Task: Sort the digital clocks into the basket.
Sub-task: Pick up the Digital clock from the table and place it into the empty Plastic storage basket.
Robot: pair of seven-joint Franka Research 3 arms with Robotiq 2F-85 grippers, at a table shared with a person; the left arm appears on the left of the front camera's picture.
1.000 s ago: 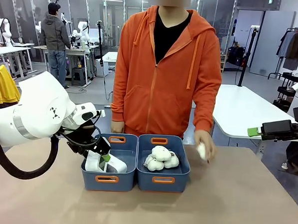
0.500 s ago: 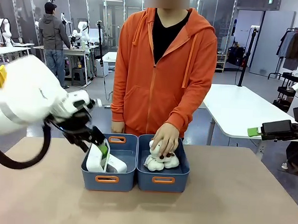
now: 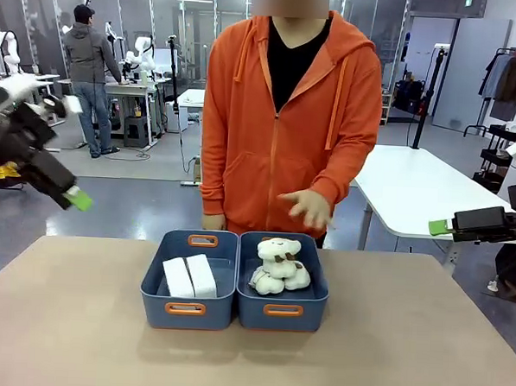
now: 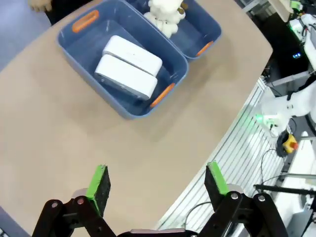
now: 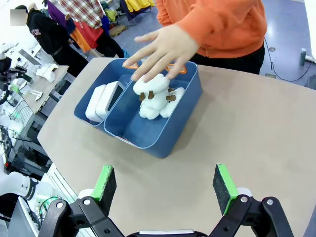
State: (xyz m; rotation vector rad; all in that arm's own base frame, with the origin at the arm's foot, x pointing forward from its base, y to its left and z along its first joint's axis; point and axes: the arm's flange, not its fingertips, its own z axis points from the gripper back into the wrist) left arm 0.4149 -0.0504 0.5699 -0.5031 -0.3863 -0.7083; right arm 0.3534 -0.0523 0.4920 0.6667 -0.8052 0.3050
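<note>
Two white digital clocks (image 3: 190,276) lie side by side in the left blue basket (image 3: 152,312). From above, in the left wrist view, both clocks (image 4: 129,66) sit in the basket (image 4: 94,42), well beyond my open left gripper (image 4: 157,181). In the front view my left gripper (image 3: 72,196) hangs high at the far left, away from the table, with nothing in it. My right gripper (image 3: 440,227) waits open at the right edge. The right wrist view shows the clocks (image 5: 102,100) in their basket (image 5: 116,74), far from the open right gripper (image 5: 164,185).
The second blue tub (image 3: 282,314) holds cream plush toys (image 3: 278,265). The person in an orange hoodie stands behind the tubs, one hand (image 3: 307,209) raised above the toys. A white table (image 3: 414,192) stands at the back right.
My left gripper let go of the clock and pulled up and away to the far left. The clock now lies flat beside the other. The person put a plush toy in and lifted the hand.
</note>
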